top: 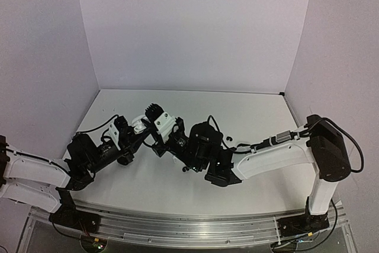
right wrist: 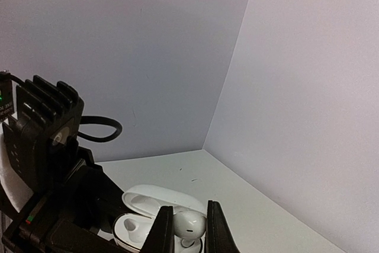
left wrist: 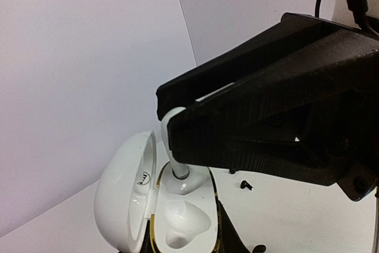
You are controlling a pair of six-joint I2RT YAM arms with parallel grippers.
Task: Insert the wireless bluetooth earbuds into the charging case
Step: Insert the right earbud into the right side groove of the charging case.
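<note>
A white charging case (left wrist: 127,188) with a gold rim is open, its lid swung left, and my left gripper (left wrist: 186,248) is shut on its base at the bottom of the left wrist view. My right gripper (right wrist: 189,232) is shut on a white earbud (right wrist: 189,223), which is held upright. The earbud's stem (left wrist: 177,161) stands in the far well of the case, and the near well (left wrist: 183,220) is empty. The case also shows under the right fingers (right wrist: 142,202). In the top view the two grippers meet left of mid-table.
Small black earbuds lie loose on the white table to the right of the case (left wrist: 246,185) (left wrist: 259,248), and one shows in the top view (top: 228,138). White walls close the table at the back and sides. The right arm's fingers (left wrist: 278,117) fill the upper right of the left wrist view.
</note>
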